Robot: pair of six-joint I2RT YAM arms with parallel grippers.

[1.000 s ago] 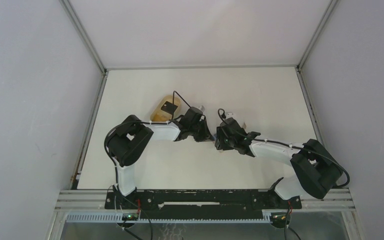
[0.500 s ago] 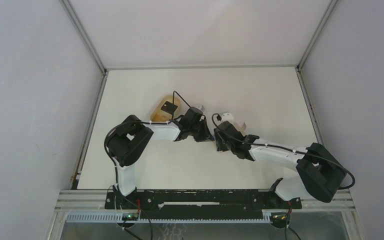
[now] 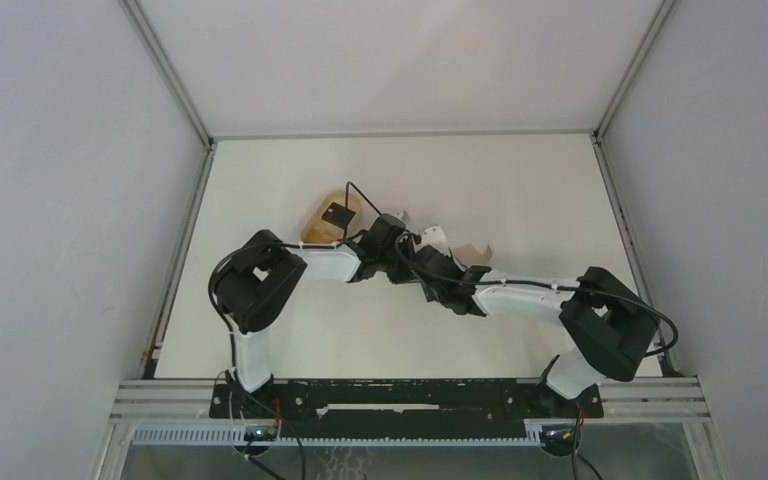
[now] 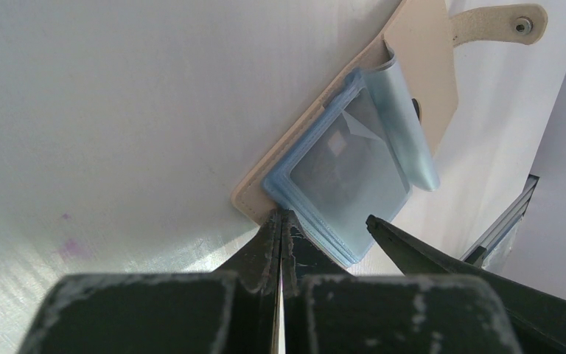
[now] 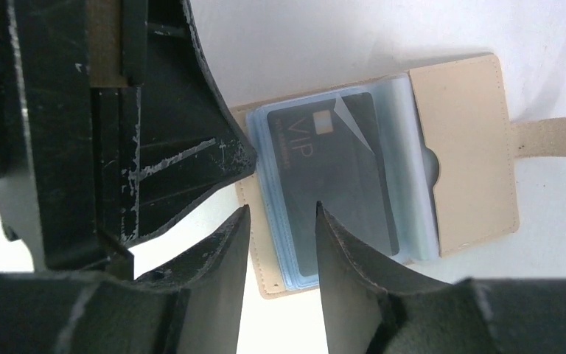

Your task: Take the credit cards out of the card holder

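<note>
Seen from above, the L arm and R arm meet near the middle of the table (image 3: 520, 180). The left gripper (image 3: 406, 268) and right gripper (image 3: 424, 272) are almost tip to tip there, and what lies under them we cannot make out. An oval tan tray (image 3: 318, 225) sits just behind the L arm, w/ a small black thing (image 3: 337, 213) on it.

From the left wrist we see the left jaws pressed together, pinching nothing. Their tip touches the near edge of the card holder (image 4: 424, 74), which lies flat on the table w/ its flap open. The credit cards (image 4: 346, 166), a light blue stack, lie on its near half, and one clear leaf is curled up. The snap tab (image 4: 497, 16) sticks out at the far end.

From the right wrist, the right jaws are about half spread, approx. over the near edge of the blue stack. Whether they touch it we cannot tell. The top card is dark and marked "VIP". The left jaws' tip sits at the holder's near edge, just beside.
</note>
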